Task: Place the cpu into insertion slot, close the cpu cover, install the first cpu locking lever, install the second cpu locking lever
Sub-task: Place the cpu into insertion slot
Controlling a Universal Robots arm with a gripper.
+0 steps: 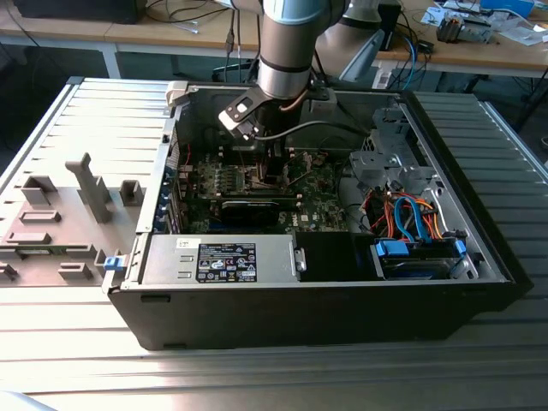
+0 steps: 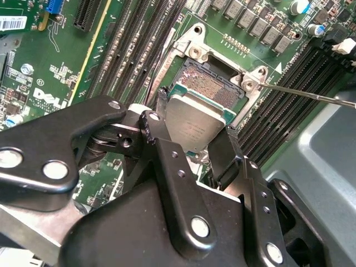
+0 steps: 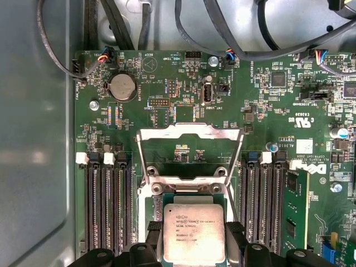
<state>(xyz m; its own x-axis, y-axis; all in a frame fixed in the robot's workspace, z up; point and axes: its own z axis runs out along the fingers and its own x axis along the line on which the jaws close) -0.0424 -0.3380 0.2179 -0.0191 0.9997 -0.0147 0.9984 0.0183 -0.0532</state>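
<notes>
The cpu point(image 3: 193, 231) is showing a silver-grey face with rows of small dark print. The tool point(image 2: 196, 115) is looking glossy black, with bright silver rivets. The insertion slot point(image 2: 208, 86) is showing a dark, finely dotted field. The cpu cover point(image 3: 189, 133) is shining plain silver. The circuit board point(image 3: 267, 100) is appearing green with thin pale lines. In the exterior view, the cables point(image 1: 396, 221) are glowing orange and blue, and the surface point(image 1: 257, 377) is showing grey ridged stripes.

Ribbed grey metal table point(image 1: 77, 360), wooden desks point(image 1: 171, 36) behind, tangled cables point(image 1: 417, 47)
</notes>
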